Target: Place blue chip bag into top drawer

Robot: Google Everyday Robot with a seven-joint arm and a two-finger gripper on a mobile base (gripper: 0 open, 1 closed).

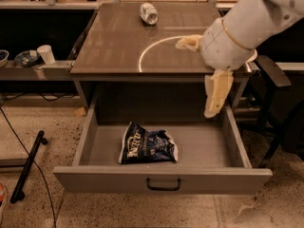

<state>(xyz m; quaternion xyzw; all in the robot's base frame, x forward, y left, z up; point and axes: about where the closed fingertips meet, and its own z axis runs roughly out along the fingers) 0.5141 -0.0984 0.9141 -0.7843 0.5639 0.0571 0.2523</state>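
The blue chip bag (pixel 147 147) lies crumpled on the floor of the open top drawer (pixel 95 180), left of its middle. The drawer is pulled far out from under the tabletop, its dark pull handle (pixel 163 184) centred on the front panel. My gripper (pixel 194 79) is open and empty, up at the tabletop's front right edge, above the drawer's right side and well clear of the bag. One cream finger (pixel 216 92) hangs down over the drawer; the other (pixel 189 42) points left over the tabletop.
A crushed silvery can (pixel 149 13) lies at the back of the brown tabletop (pixel 114 46). A low shelf at left holds a white cup (pixel 46 53) and a dish (pixel 23 58). A black pole (pixel 27 167) lies on the floor at left. A dark chair (pixel 274 71) stands at right.
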